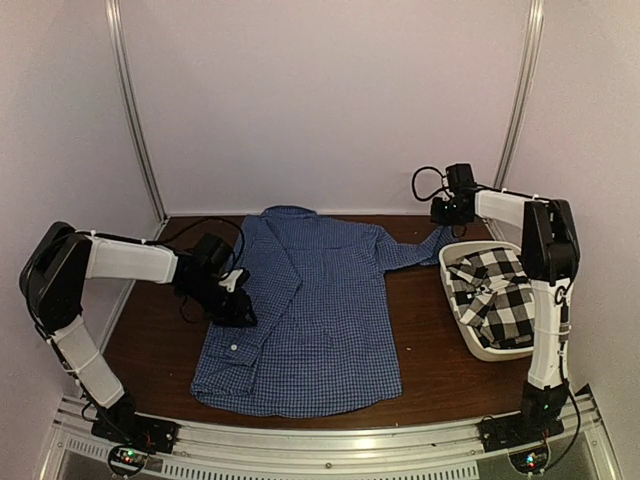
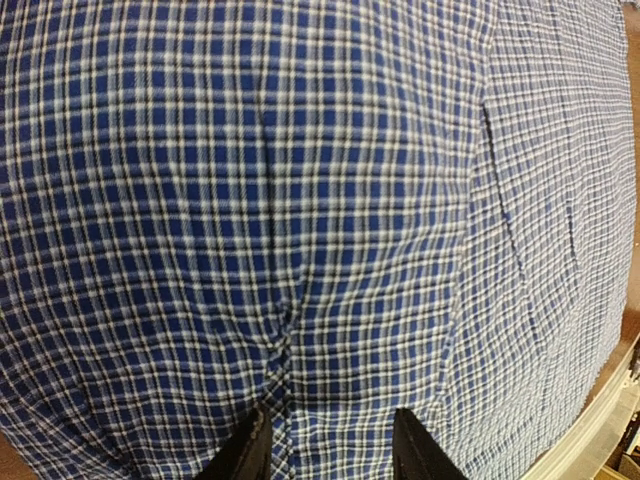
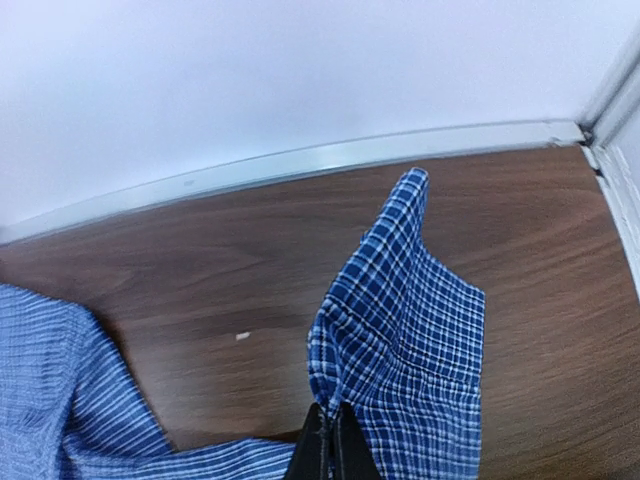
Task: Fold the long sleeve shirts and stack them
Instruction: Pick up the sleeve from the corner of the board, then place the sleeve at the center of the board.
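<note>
while the blue shirt (image 1: 320, 320) lies spread on the brown table (image 1: 430, 350), collar toward the back wall and hem toward the arm bases, i see my right gripper (image 3: 330, 428) pinched together on the end of the sleeve (image 3: 400, 330) that runs out toward the back right corner. the cuff end stands up past the closed fingers, off the wood. the other sleeve is folded in along the shirt's left side, and my left gripper (image 1: 238, 305) sits low over that edge. in its wrist view the two fingers stand apart, with fine gingham filling the frame between and beyond them and a small pucker in the cloth just ahead of one finger. i cannot tell whether the tips press on the fabric or only hang over it. the black-and-white checked shirt (image 1: 495, 290) lies bunched inside the white tub (image 1: 478, 348) on the right side of the table, beside the right arm and apart from the blue shirt's body.
</note>
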Available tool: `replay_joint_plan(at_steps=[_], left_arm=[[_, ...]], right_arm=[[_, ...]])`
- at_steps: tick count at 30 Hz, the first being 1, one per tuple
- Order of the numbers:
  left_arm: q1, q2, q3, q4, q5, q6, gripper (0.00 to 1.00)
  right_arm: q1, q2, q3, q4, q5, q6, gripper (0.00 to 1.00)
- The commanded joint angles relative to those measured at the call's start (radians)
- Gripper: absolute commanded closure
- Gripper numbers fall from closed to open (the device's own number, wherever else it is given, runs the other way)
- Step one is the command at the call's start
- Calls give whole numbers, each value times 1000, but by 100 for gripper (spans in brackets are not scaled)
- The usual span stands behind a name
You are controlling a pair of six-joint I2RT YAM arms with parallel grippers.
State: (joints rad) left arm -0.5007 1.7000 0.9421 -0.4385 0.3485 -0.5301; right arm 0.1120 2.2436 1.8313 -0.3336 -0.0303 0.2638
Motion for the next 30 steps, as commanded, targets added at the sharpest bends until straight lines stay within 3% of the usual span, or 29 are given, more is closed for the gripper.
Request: replay_joint_plan(at_steps=[1,8,16,30], left_arm=[[8,-8,72,-32,29,4,58],[8,-21,127,-41,42,0,58],[8,22,164,-29,69,11,57],[8,37,169,-23,74,12,58]], right_arm=[[157,-143,-93,134,-84,-98,100],[388,-257,-319,250,-115,-131,100],[504,-297,-502,280,-145,-134,99],[513,-384,-535,205,-172,-145,56]])
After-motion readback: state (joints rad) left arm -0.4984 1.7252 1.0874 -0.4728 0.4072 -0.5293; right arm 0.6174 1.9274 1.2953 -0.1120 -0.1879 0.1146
